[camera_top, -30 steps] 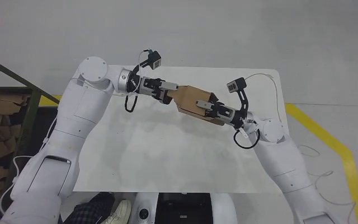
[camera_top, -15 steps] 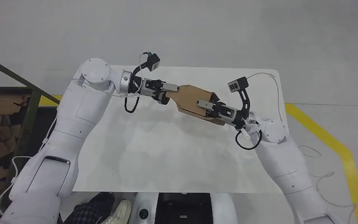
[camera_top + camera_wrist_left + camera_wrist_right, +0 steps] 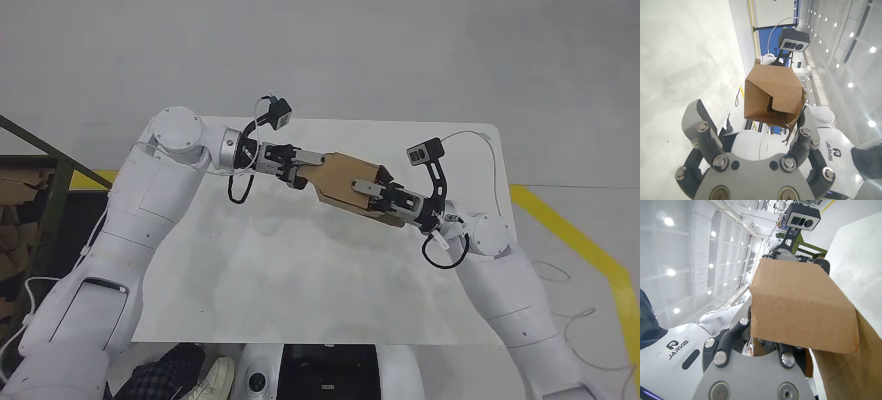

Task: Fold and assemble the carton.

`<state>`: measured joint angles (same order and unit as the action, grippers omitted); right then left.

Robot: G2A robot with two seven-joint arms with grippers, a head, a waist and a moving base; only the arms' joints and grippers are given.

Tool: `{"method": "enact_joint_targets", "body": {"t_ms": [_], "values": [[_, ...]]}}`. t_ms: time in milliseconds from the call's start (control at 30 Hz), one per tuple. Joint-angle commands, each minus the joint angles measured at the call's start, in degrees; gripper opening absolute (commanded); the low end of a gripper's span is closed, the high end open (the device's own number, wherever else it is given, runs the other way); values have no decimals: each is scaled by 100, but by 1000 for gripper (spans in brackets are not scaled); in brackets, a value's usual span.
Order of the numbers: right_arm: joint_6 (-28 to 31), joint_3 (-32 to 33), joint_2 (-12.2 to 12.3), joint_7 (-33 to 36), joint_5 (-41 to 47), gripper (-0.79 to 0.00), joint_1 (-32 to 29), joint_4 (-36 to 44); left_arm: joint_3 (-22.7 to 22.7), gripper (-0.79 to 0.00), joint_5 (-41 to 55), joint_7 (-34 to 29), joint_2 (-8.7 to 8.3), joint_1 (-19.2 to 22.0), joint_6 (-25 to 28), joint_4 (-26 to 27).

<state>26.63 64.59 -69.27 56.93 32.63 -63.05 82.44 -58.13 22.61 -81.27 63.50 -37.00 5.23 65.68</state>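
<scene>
A brown carton (image 3: pixel 345 178) hangs above the far part of the white table (image 3: pixel 300 290), held between my two arms. My right gripper (image 3: pixel 375 191) is shut on the carton's wall at its right end; in the right wrist view the carton (image 3: pixel 800 306) covers the fingertips. My left gripper (image 3: pixel 306 163) stands open at the carton's left end. In the left wrist view the carton's end (image 3: pixel 772 96) has its flaps partly folded in, leaving a dark gap. One left finger (image 3: pixel 806 121) touches a frayed corner flap, while the other finger (image 3: pixel 696 111) stands apart from the carton.
The table's near and middle area lies bare below the arms. A yellow floor line (image 3: pixel 575 235) runs past the table's right side. A dark green frame (image 3: pixel 40 165) stands off its left edge.
My left arm's elbow has swung a little to the right and its wrist has turned slightly at the carton's end. The carton and right arm have barely shifted.
</scene>
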Motion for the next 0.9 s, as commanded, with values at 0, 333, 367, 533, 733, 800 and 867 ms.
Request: {"method": "enact_joint_targets", "body": {"t_ms": [0,333,367,533,733,800,867], "values": [[-5,9,1,8,12,-785,0,-11,6,0,42,13,5,2,35,-21],[-8,33,-4,34,84,-785,3,-24,-79,0,55,27,-38,-65,100,-11],[-7,30,-6,38,97,-785,4,-23,-86,0,72,32,-41,-77,91,-5],[-22,10,-15,39,136,-785,13,-12,-50,0,213,55,-27,-139,116,51],[-37,-1,-23,45,153,-785,21,-10,46,0,324,79,10,-117,146,58],[-33,6,-24,46,169,-785,19,-21,58,0,319,83,13,-103,152,34],[-34,26,-22,49,171,-785,21,-39,50,0,286,86,8,-84,153,-4]]}}
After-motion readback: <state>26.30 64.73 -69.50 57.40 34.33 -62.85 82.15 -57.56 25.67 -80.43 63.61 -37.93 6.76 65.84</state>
